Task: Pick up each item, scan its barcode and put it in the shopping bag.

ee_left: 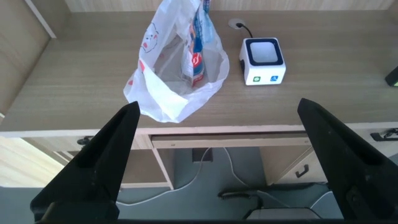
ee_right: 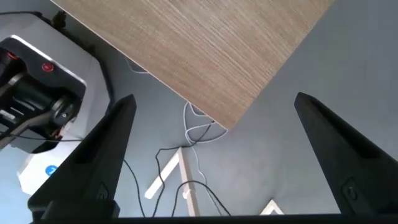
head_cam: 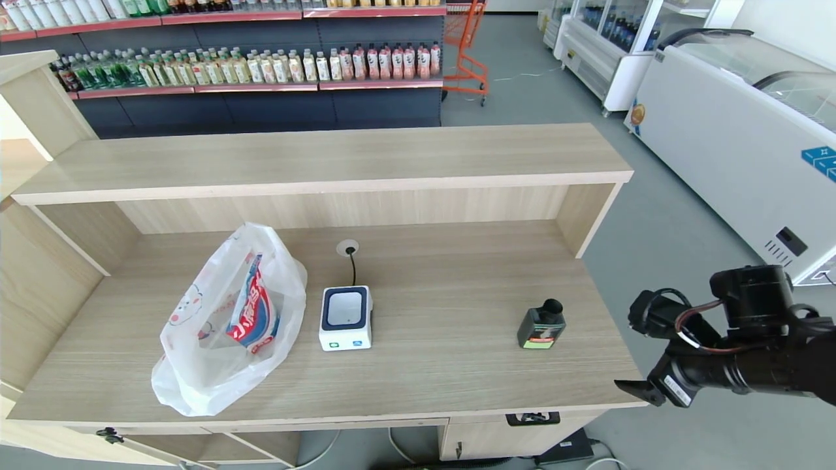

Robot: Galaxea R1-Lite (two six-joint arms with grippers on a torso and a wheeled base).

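Observation:
A white plastic shopping bag (head_cam: 215, 339) lies on the left of the wooden counter (head_cam: 450, 339), mouth open, with a red, white and blue packet (head_cam: 251, 313) inside. A white barcode scanner (head_cam: 346, 318) with a pale, dark-framed window stands mid-counter. To its right a small dark bottle (head_cam: 542, 324) with a green and red label stands upright. My right arm (head_cam: 731, 365) hangs off the counter's front right corner. Its gripper (ee_right: 214, 99) is open and empty beside that corner. My left gripper (ee_left: 217, 106) is open and empty, below the front edge, facing the bag (ee_left: 177, 68) and scanner (ee_left: 263, 60).
A raised ledge (head_cam: 326, 163) runs along the counter's back, with side walls at both ends. The scanner's cable goes into a grommet (head_cam: 347, 247). Cables (ee_right: 186, 149) hang under the counter. Drink shelves stand behind, and white freezers (head_cam: 738, 137) at the right.

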